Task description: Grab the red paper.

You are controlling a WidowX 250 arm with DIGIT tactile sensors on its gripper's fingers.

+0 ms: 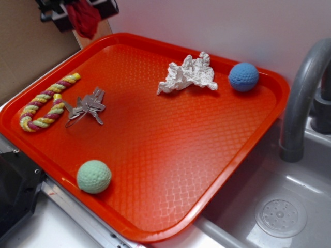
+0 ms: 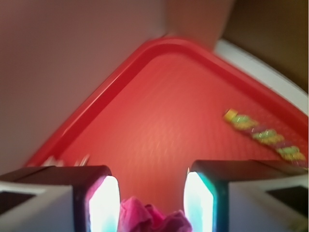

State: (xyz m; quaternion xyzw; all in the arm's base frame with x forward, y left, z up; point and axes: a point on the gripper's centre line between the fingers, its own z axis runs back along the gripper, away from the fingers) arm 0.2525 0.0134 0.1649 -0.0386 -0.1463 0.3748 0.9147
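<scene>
Raised above the tray's point(image 1: 155, 129) far corner: gripper point(image 1: 77, 11) clenched on the red paper point(image 1: 84, 18) (pink wad between the pads point(image 2: 104, 205) in the wrist view). Below on the tray: rope toy point(image 1: 46, 102), keys point(image 1: 88, 106).

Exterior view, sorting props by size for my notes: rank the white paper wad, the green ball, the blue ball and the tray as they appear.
1. Tray
2. White paper wad
3. Green ball and blue ball: look alike; green sits nearer the camera, so unranked.
</scene>
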